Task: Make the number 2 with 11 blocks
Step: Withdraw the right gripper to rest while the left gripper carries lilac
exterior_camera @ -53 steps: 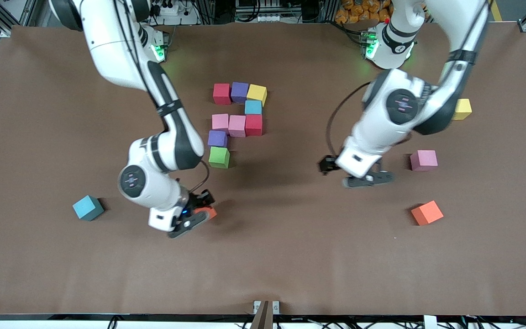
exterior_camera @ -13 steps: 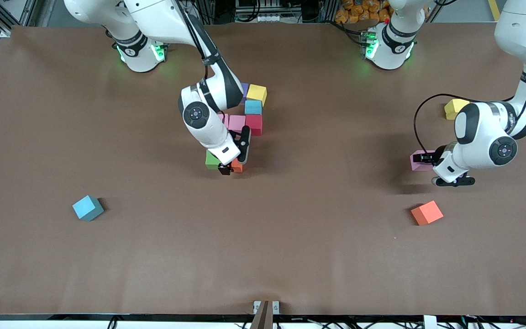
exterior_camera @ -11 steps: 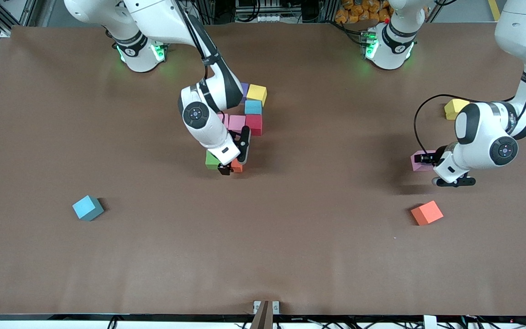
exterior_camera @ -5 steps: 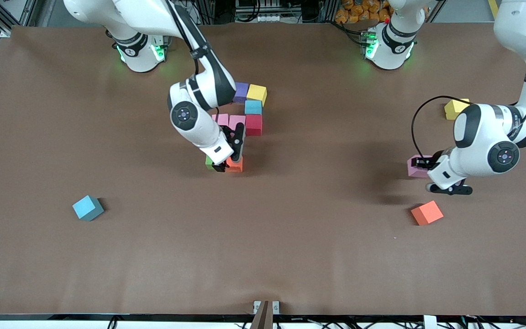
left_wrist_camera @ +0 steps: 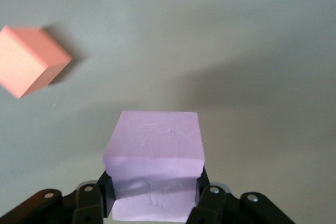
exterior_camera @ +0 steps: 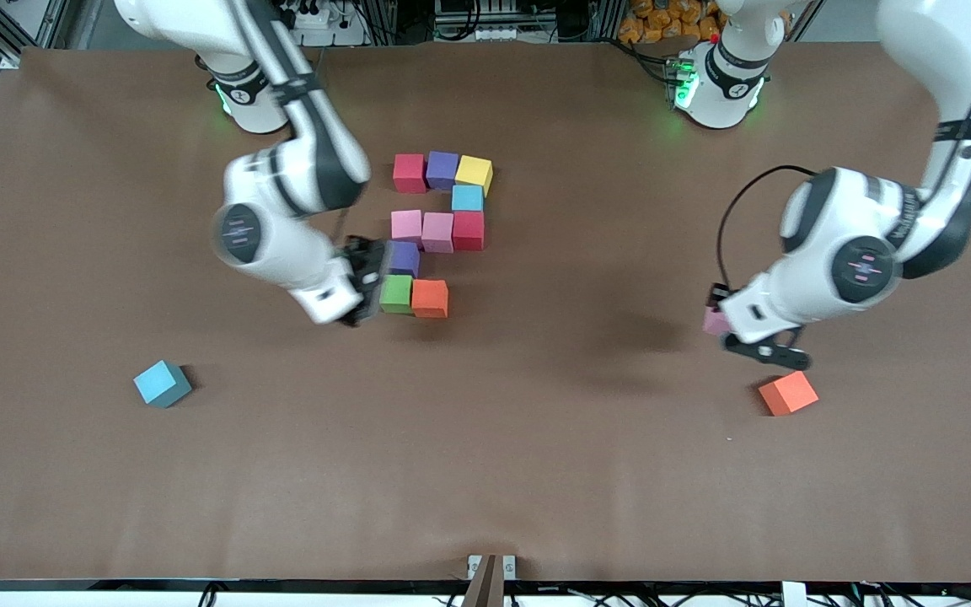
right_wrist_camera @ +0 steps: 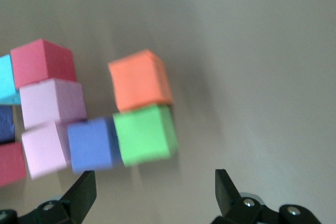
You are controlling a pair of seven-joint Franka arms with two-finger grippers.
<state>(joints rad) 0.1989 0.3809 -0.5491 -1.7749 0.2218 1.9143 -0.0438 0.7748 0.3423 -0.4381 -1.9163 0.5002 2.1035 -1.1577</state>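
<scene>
My left gripper has its jaws closed on a pink block, carried in the air over bare surface toward the left arm's end. A loose orange block lies just beside it and nearer the front camera.

My right gripper hangs with jaws wide apart and empty beside the green block, on the side toward the right arm's end.

The figure so far:
- Farthest row: red block, purple block, yellow block.
- Light blue block just nearer than the yellow.
- Middle row: two pink blocks and a second red.
- Second purple, then green, with an orange block touching it.

Key relation: the open slot sits beside that orange block, toward the left arm's end. It lies well apart from my held pink, toward the right arm's end of the surface. The left arm is the one loaded, so the move is a long lateral carry.

Change since half a second ago: the right jaws were then astride the orange block and have since let go and pulled clear. The pink block has been lifted and carried toward the figure.

A teal block lies apart, unused.
</scene>
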